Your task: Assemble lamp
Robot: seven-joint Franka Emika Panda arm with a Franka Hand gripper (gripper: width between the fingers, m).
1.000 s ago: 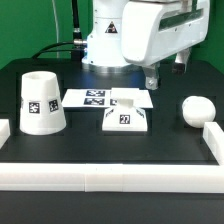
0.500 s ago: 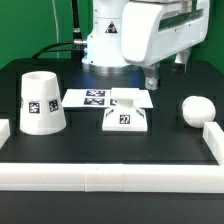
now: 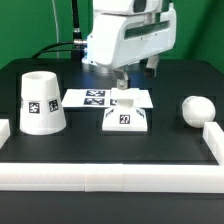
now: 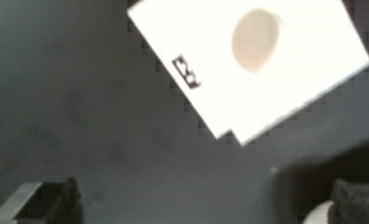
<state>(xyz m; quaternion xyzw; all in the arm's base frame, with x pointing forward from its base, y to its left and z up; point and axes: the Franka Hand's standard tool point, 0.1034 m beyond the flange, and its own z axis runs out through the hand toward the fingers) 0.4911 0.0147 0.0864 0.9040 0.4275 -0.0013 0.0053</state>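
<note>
Gripper: I have it [image 3: 120,82] hanging over the bare table just right of the base. In the wrist view its fingers [image 4: 39,200] stand well apart with only dark table between them, so it holds nothing.

Base: the low square base [image 3: 125,119] sits flat near the middle of the black table [image 3: 150,150], its tag facing the near side. The wrist view shows its round socket [image 4: 255,40] uncovered and the base outside the span of the fingers, not between them.

Bulb: the bulb [image 3: 196,109] lies at the exterior view's right, close to the right rail [image 3: 212,136] and well apart from the base.

Shade: the shade [image 3: 42,102] stands upright at the exterior view's left, well apart from the base.

Marker board: the marker board [image 3: 92,97] lies just beyond the base, on the far side.

Progress: I judge nothing is joined yet, as all three parts lie separate.

Risk, descent: if I lower from here, the fingers could land beside the base instead of straddling it.

Risk, board: a finger on the far side could catch the marker board's edge.

Risk, grip: the base looks low and slope-sided, so I expect a shallow pinch could slip off.
</note>
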